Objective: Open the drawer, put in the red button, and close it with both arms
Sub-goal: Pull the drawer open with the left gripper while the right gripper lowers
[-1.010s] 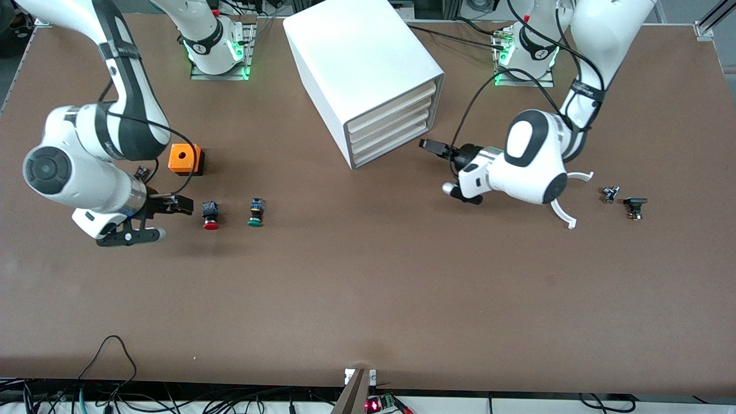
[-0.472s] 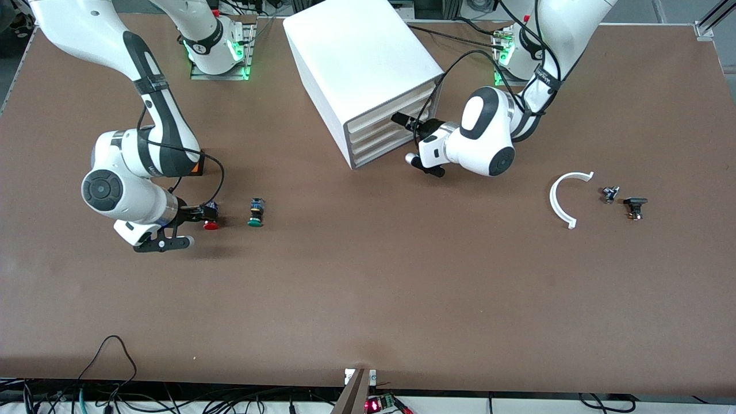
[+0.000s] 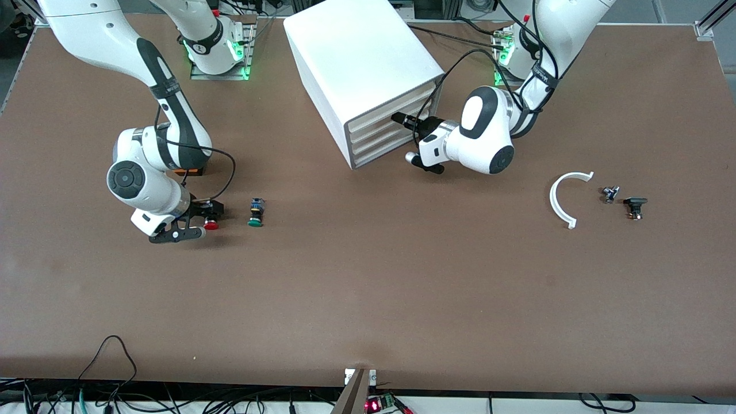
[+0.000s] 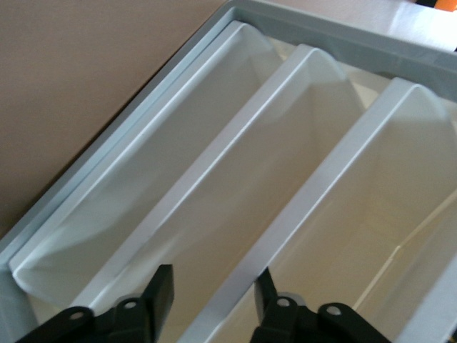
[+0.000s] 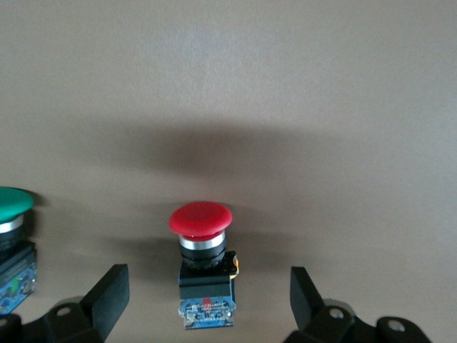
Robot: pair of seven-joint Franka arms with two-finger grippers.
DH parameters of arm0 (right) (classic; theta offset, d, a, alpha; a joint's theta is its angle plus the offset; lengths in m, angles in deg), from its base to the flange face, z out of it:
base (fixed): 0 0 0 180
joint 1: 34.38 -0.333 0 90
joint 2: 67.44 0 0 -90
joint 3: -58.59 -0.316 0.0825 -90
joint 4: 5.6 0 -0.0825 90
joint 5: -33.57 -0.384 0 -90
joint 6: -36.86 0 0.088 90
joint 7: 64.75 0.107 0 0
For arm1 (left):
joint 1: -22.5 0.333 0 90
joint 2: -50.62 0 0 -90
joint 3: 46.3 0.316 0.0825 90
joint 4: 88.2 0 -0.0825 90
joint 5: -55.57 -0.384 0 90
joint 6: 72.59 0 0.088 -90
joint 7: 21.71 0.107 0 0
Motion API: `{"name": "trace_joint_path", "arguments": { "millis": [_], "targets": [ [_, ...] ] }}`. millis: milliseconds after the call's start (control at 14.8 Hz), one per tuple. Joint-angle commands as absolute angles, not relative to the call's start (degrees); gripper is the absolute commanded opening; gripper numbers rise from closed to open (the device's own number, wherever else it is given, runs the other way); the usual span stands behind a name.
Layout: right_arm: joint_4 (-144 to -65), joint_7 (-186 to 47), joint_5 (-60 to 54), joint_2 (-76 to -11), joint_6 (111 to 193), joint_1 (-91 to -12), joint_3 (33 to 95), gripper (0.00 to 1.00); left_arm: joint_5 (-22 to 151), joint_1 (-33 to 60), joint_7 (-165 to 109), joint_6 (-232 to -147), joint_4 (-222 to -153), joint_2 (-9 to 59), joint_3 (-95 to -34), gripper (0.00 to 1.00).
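Observation:
The red button (image 3: 211, 225) lies on its side on the table toward the right arm's end. My right gripper (image 3: 195, 221) is open and low at it. In the right wrist view the button (image 5: 202, 243) lies between the fingers (image 5: 111, 293), untouched, red cap pointing away. My left gripper (image 3: 401, 119) is open at the slat fronts of the white cabinet (image 3: 362, 57), near an upper drawer (image 3: 382, 122). In the left wrist view one slat edge (image 4: 300, 200) runs between the fingers (image 4: 161, 296). All drawers look shut.
A green-capped button (image 3: 256, 214) lies beside the red one and shows in the right wrist view (image 5: 11, 214). An orange box (image 3: 187, 171) is mostly hidden under the right arm. A white curved strip (image 3: 562, 198) and two small dark parts (image 3: 635, 206) lie toward the left arm's end.
My right gripper has come down to the red button and now straddles it. My left gripper swung to the cabinet's drawer fronts.

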State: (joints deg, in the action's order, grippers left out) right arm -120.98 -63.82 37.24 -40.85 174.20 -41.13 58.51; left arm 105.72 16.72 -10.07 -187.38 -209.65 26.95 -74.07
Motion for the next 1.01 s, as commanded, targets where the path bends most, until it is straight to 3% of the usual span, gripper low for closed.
{"name": "trace_joint_path", "arguments": {
  "millis": [0, 135, 202, 472, 674, 741, 808, 943],
  "targets": [
    [-125.0, -64.8, 38.0, -42.0, 178.1, -41.1, 58.4, 1.0, 106.8, 16.5, -9.0, -188.2, -211.3, 27.2, -75.3, 0.4],
    [-125.8, -65.3, 38.1, -41.9, 179.1, -41.1, 58.4, 1.0, 107.0, 16.5, -9.1, -188.3, -211.3, 27.2, -75.2, 0.05],
    [-125.9, -66.0, 38.0, -41.9, 179.2, -41.1, 58.4, 1.0, 106.8, 16.9, -9.2, -188.3, -211.2, 27.3, -75.0, 0.0],
    [-126.7, -66.3, 38.0, -41.5, 179.2, -41.1, 58.4, 1.0, 106.3, 21.3, -8.3, -188.3, -209.2, 28.6, -69.3, 0.0],
    [-127.3, -66.3, 38.1, -41.5, 179.2, -41.1, 58.4, 0.88, 106.1, 22.1, -8.6, -188.3, -205.8, 28.6, -65.6, 0.0],
    [-127.4, -66.6, 38.0, -41.4, 179.2, -41.1, 58.4, 0.85, 106.1, 22.2, -8.5, -188.3, -205.4, 28.5, -64.7, 0.15],
    [-127.4, -66.7, 38.0, -41.4, 179.2, -41.1, 58.4, 0.8, 106.1, 22.5, -8.4, -188.8, -205.4, 28.6, -64.2, 0.99],
    [-127.3, -66.7, 38.0, -40.8, 179.1, -41.1, 58.4, 0.69, 106.1, 23.2, -8.6, -191.0, -205.4, 29.7, -64.2, 1.0]
  ]
}}
